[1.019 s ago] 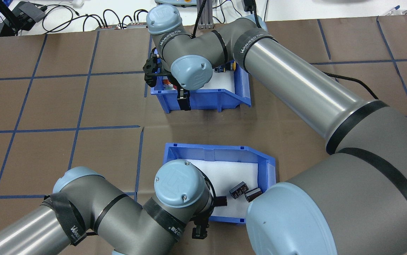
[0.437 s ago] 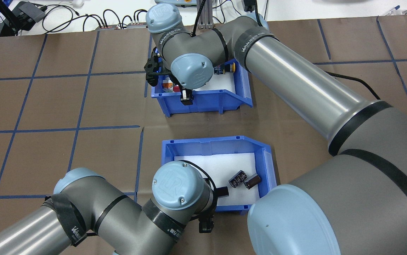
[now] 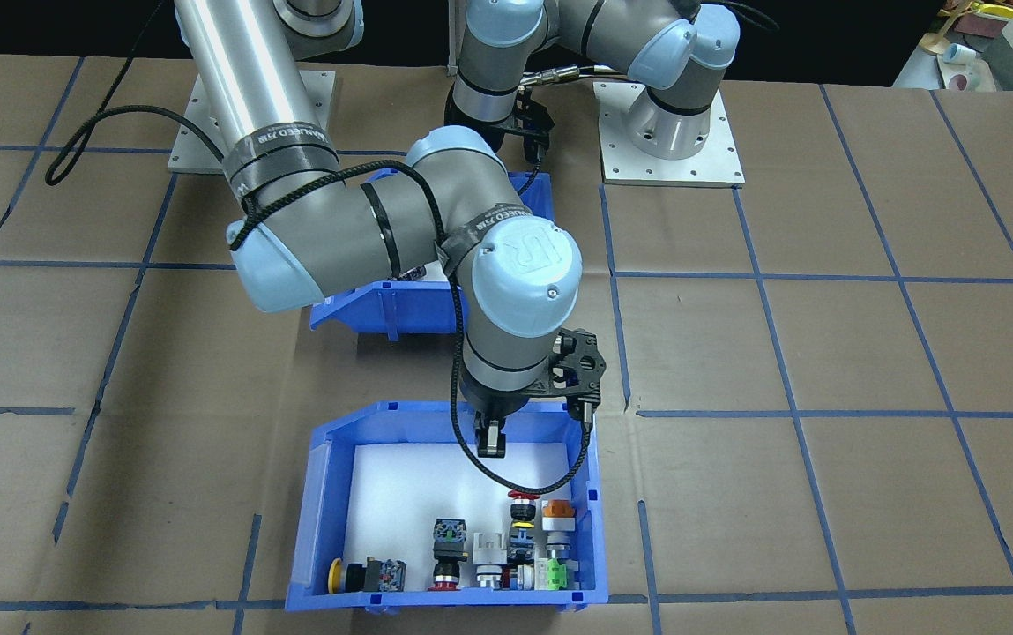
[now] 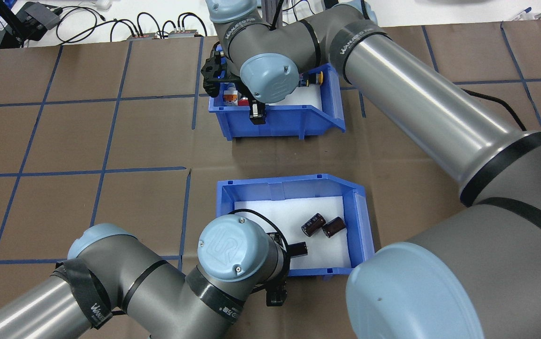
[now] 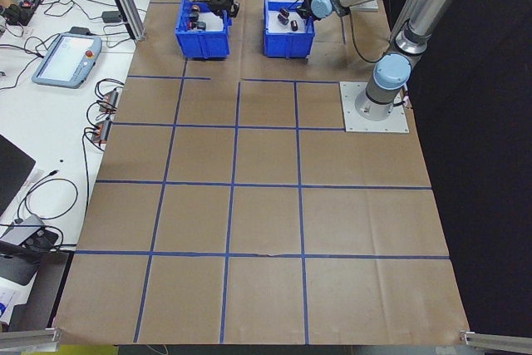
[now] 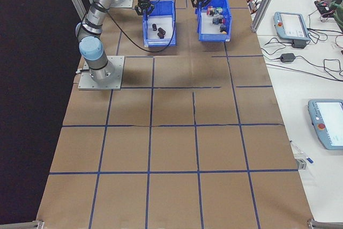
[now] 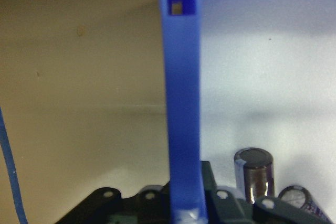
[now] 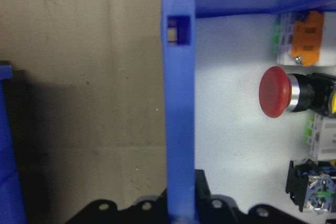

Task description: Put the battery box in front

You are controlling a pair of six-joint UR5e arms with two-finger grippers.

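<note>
The battery box (image 4: 289, 182) is the blue bin nearer the robot, with a white pad and three dark cylinders (image 4: 322, 226) lying inside. My left gripper (image 4: 277, 286) is shut on its near wall. In the left wrist view that blue wall (image 7: 181, 103) runs up from between the fingers, and two of the cylinders (image 7: 253, 174) lie to its right. In the front-facing view my right arm hides most of the battery box (image 3: 356, 313). My right gripper (image 4: 256, 110) is shut on the near wall of the alike button bin (image 4: 289, 123). The right wrist view shows the button bin's wall (image 8: 178, 103) beside a red push-button (image 8: 275, 92).
The button bin (image 3: 316, 520) holds several coloured switches along its far side. Brown table paper with blue tape lines surrounds both bins. Cables and boxes lie on the white bench (image 4: 86, 23) past the table's far edge. Arm base plates (image 3: 669, 132) sit at the robot's side.
Both bins have slid away from the robot, each held by its gripper. The button bin also shifted slightly right in the overhead view.
</note>
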